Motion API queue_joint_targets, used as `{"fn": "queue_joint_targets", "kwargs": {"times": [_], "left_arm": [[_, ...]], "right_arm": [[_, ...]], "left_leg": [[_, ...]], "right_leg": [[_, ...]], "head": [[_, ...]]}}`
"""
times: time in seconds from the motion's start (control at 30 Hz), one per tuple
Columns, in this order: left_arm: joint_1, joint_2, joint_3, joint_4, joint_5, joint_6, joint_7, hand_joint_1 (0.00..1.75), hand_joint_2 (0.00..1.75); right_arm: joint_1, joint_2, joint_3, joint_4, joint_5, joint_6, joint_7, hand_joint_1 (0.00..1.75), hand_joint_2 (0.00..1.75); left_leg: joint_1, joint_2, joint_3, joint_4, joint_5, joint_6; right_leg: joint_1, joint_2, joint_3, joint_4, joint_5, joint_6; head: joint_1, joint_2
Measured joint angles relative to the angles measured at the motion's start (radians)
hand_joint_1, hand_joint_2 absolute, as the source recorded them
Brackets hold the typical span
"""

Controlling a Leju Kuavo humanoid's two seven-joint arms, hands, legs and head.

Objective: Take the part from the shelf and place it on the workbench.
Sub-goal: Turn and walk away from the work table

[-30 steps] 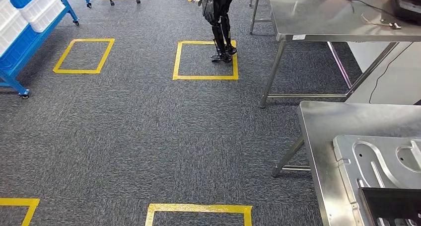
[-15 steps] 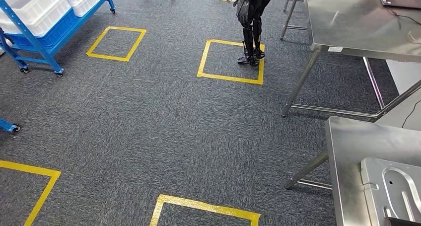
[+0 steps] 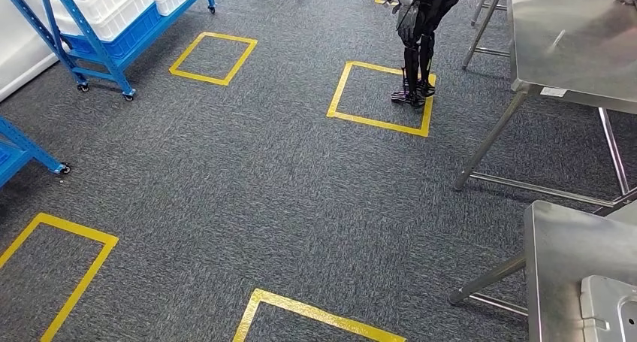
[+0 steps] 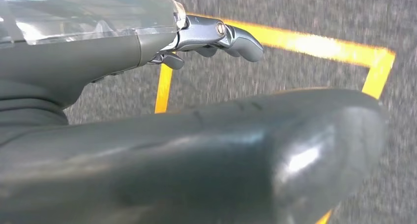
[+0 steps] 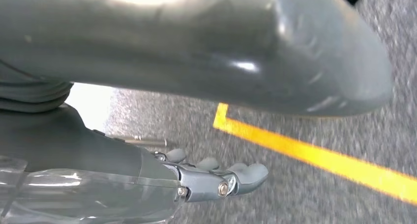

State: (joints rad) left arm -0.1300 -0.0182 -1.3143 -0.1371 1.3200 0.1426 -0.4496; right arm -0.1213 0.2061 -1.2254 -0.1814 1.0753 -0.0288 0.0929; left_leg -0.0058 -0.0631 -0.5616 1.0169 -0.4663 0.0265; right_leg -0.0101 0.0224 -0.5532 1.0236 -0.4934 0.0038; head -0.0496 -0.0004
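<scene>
Whole view had swung left over the last sec: the blue shelf (image 3: 98, 37) w/ white bins (image 3: 113, 0), which sat cut off at the far-left edge, now stood well inside the picture, far left, & a second blue frame (image 3: 22, 150) poked in at the left edge nearer by. That was the camera turning w/ the robot, not things moving. The steel workbench (image 3: 563, 244) slid off toward the near right, only a corner of the pressed metal sheet (image 3: 608, 308) left showing. Another black robot (image 3: 421, 26) stood far off on a yellow floor square (image 3: 379, 98). Left hand (image 4: 196, 42) hung over the carpet, fingers loosely curled, nothing in it; right hand (image 5: 206, 177) the same, empty. The part itself I couldn't pick out, presumably in those bins. Looked like it was only turning toward the shelf, fetch not begun.
</scene>
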Motion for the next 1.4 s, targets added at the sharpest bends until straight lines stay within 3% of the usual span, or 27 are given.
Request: {"fn": "queue_joint_targets", "kwargs": {"times": [0.07, 0.23, 0.4, 0.47, 0.83, 0.9, 1.03, 1.1, 1.17, 1.23, 1.27, 1.33, 1.37, 1.4], "left_arm": [[0.000, 0.001, -0.001, 0.000, -0.001, 0.000, 0.000, 0.00, 0.00], [-0.001, 0.001, -0.006, 0.000, -0.001, -0.003, -0.004, 0.00, 0.00], [-0.002, 0.000, -0.015, 0.000, -0.002, -0.006, -0.003, 0.00, 0.00], [-0.002, 0.000, -0.019, 0.000, 0.001, -0.006, -0.002, 0.00, 0.00], [-0.001, -0.001, -0.025, 0.000, 0.000, -0.014, -0.002, 0.00, 0.00], [-0.002, -0.001, -0.025, 0.000, 0.000, -0.016, -0.001, 0.00, 0.00], [-0.002, -0.003, -0.025, 0.000, 0.000, -0.018, 0.001, 0.00, 0.00], [-0.002, -0.006, -0.025, 0.000, 0.000, -0.018, 0.002, 0.00, 0.00], [-0.002, -0.006, -0.025, 0.000, 0.001, -0.019, 0.002, 0.00, 0.00], [0.000, -0.006, -0.025, 0.000, 0.001, -0.019, 0.003, 0.00, 0.00], [0.001, -0.006, -0.025, 0.000, 0.002, -0.019, 0.003, 0.00, 0.00], [0.001, -0.006, -0.025, 0.000, 0.004, -0.019, 0.003, 0.00, 0.00], [0.001, -0.005, -0.025, 0.000, 0.005, -0.018, 0.003, 0.00, 0.00], [0.000, -0.003, -0.025, 0.000, 0.006, -0.017, 0.002, 0.00, 0.00]], "right_arm": [[0.001, 0.000, -0.003, 0.000, -0.005, -0.014, -0.009, 0.00, 0.00], [0.001, 0.000, -0.019, 0.000, -0.032, -0.013, -0.026, 0.00, 0.00], [0.001, 0.000, -0.031, 0.000, -0.033, -0.016, -0.031, 0.00, 0.00], [0.001, 0.000, -0.032, 0.000, -0.033, -0.021, -0.037, 0.00, 0.00], [0.001, 0.000, -0.038, 0.000, -0.050, -0.030, -0.040, 0.00, 0.00], [0.001, 0.000, -0.039, 0.000, -0.042, -0.028, -0.038, 0.00, 0.00], [0.001, 0.003, -0.037, 0.000, -0.017, -0.015, -0.039, 0.00, 0.00], [0.000, 0.002, -0.035, 0.000, -0.012, -0.012, -0.041, 0.00, 0.00], [-0.001, 0.002, -0.033, 0.000, -0.010, -0.012, -0.042, 0.00, 0.00], [0.001, 0.002, -0.032, 0.000, -0.008, -0.009, -0.042, 0.00, 0.00], [0.002, 0.002, -0.032, 0.000, -0.007, -0.006, -0.042, 0.00, 0.00], [0.003, 0.001, -0.031, 0.000, -0.005, 0.002, -0.044, 0.00, 0.00], [0.003, 0.002, -0.031, 0.001, -0.006, 0.004, -0.046, 0.00, 0.00], [0.002, 0.003, -0.031, 0.001, -0.008, 0.004, -0.049, 0.00, 0.00]], "left_leg": [[-0.001, 0.001, 0.002, -0.003, 0.001, 0.006], [0.000, 0.001, 0.005, -0.009, 0.003, 0.002], [0.003, 0.001, 0.005, -0.013, 0.004, -0.018], [0.003, 0.001, 0.005, -0.013, 0.004, -0.021], [0.002, 0.001, 0.003, -0.010, 0.004, -0.021], [0.000, 0.001, 0.001, -0.007, 0.002, -0.018], [0.004, 0.000, 0.022, -0.047, 0.020, 0.006], [0.011, -0.002, 0.043, -0.084, 0.039, 0.011], [0.011, -0.005, 0.044, -0.088, 0.043, 0.010], [0.014, -0.016, 0.037, -0.076, 0.038, 0.003], [0.017, -0.025, 0.034, -0.067, 0.034, -0.002], [0.028, -0.043, 0.024, -0.040, 0.021, -0.019], [0.030, -0.050, 0.017, -0.023, 0.012, -0.029], [0.031, -0.054, 0.008, -0.009, 0.005, -0.038]], "right_leg": [[0.001, 0.000, 0.000, -0.001, 0.000, -0.003], [0.004, 0.000, 0.000, -0.001, -0.001, -0.011], [0.005, 0.000, 0.000, 0.000, -0.001, -0.012], [0.005, 0.000, 0.000, 0.000, -0.001, -0.012], [0.002, 0.000, 0.001, -0.001, 0.000, -0.010], [0.000, 0.000, 0.001, -0.003, 0.002, -0.007], [0.002, -0.009, 0.016, -0.018, 0.004, 0.007], [0.006, -0.016, -0.005, 0.040, -0.036, 0.011], [-0.001, -0.017, -0.066, 0.167, -0.104, 0.017], [-0.012, -0.017, -0.104, 0.242, -0.122, 0.024], [-0.018, -0.016, -0.096, 0.224, -0.103, 0.029], [-0.031, -0.004, -0.036, 0.106, -0.040, 0.043], [-0.034, 0.013, -0.012, 0.054, -0.021, 0.048], [-0.036, 0.029, 0.000, 0.026, -0.012, 0.043]], "head": [[0.000, 0.000], [0.000, 0.000], [0.000, 0.000], [0.000, 0.000], [0.000, 0.000], [0.000, 0.000], [0.000, 0.000], [0.000, 0.000], [0.000, 0.000], [0.000, 0.000], [0.000, 0.000], [0.000, 0.000], [0.001, 0.000], [0.000, 0.000]]}}
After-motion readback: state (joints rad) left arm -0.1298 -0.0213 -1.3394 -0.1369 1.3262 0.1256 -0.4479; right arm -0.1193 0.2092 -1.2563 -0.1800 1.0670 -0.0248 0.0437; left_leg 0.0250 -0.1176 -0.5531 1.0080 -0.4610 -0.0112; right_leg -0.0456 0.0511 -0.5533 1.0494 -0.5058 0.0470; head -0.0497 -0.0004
